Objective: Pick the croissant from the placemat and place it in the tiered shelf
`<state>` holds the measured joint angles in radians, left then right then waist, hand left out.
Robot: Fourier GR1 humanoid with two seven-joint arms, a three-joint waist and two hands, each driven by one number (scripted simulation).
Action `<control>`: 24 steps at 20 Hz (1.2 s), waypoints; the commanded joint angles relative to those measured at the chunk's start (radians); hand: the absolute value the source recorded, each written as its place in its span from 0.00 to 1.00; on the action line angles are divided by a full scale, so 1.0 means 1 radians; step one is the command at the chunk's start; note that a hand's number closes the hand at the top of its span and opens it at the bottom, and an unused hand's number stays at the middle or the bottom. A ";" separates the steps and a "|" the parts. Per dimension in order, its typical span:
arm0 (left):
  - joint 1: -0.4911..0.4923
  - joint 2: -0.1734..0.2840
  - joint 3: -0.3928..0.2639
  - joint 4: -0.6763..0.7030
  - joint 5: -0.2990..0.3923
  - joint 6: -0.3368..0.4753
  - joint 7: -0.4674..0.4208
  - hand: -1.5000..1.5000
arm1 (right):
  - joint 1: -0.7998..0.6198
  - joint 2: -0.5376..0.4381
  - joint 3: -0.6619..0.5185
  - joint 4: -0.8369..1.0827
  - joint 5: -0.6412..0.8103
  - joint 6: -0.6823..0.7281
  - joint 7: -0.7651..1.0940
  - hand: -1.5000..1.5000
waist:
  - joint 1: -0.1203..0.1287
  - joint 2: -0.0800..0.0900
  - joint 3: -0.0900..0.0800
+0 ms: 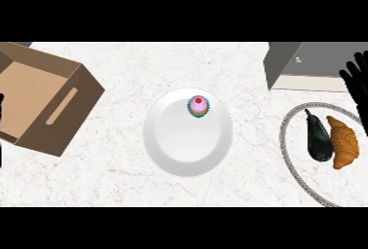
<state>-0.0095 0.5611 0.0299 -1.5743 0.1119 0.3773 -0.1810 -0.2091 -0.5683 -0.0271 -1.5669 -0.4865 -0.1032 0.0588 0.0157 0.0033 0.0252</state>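
On the marbled surface (122,185) a white plate (188,146) sits in the middle with a cupcake (199,106) on its far part. At the right, a croissant (343,141) lies just beside an eggplant (318,137) on a round placemat (289,146), with a grey shelf (305,65) beyond them and the right robot hand (357,82) raised, fingers straight, at the right edge. An open cardboard box (43,97) lies at the far left.

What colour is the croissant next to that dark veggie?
Golden brown with darker stripes, best seen in the head view: the croissant lies on the placemat.
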 commanded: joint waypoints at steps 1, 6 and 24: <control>-0.002 -0.005 -0.009 -0.066 -0.008 -0.005 0.078 0.50 | -0.083 -0.001 0.019 0.097 0.017 0.067 0.007 1.00 | 0.000 -0.002 -0.024; -0.014 -0.143 -0.131 -0.087 0.090 -0.055 0.160 0.50 | -0.110 -0.156 0.075 0.200 0.064 0.326 -0.039 1.00 | 0.017 0.006 -0.022; -0.045 -0.176 -0.136 -0.119 0.101 -0.056 0.280 0.50 | -0.188 -0.519 0.089 0.233 0.214 0.745 -0.015 0.00 | -0.004 -0.001 -0.027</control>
<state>-0.0546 0.3968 -0.0974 -1.7220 0.2038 0.3362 0.0939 -0.3614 -0.9954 0.0082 -1.2908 -0.3641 0.5751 0.0002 0.0036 -0.0052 0.0065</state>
